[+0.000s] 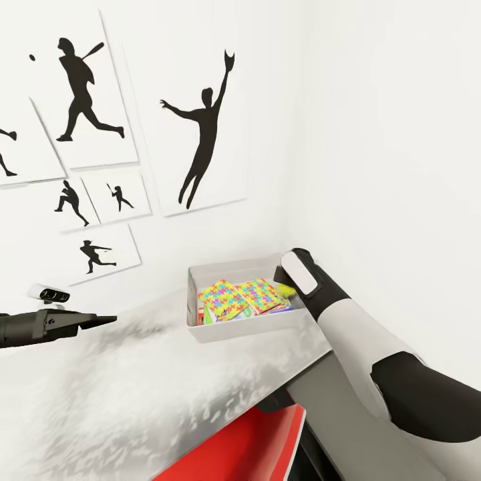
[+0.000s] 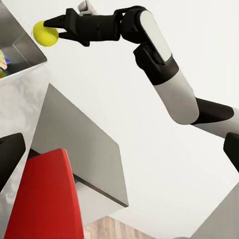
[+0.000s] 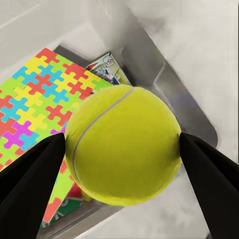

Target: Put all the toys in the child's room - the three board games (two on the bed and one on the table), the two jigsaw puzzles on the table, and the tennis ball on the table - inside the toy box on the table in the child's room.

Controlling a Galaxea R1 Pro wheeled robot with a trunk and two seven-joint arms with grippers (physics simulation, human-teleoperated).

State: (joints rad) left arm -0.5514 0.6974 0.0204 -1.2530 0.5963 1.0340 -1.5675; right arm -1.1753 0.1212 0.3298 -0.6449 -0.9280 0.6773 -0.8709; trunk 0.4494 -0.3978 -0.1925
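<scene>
The tennis ball (image 3: 123, 144) sits clamped between the two dark fingers (image 3: 30, 174) of the right gripper (image 2: 50, 31), one finger pressed against each side of it. It hangs above the near right corner of the toy box (image 1: 230, 332), just inside the rim rather than over the middle, as the right wrist view shows. In the head view only a yellow sliver of the ball shows past the right wrist.

Inside the toy box lie two jigsaw puzzles (image 1: 224, 298), side by side and slightly tilted, with printed game boxes (image 3: 107, 67) showing under and behind them. The box stands on the bench (image 1: 120, 394), pushed close into the corner where the two white walls meet. The left gripper (image 1: 100, 321) hovers well to the left over the bench, carrying nothing; its fingers are wide apart. A red chair (image 1: 234, 447) stands at the near edge of the bench.

From here the main risk is the release point. The ball is round and springy, and the surface beneath it is a tilted stack of smooth cardboard. Dropped from this height, it could bounce or roll off the stack and over the low sloping side, then off the bench. Let go this close to the rim, it could strike the edge and fall outside. Moving further inward and lower before opening would probably make that less likely.
</scene>
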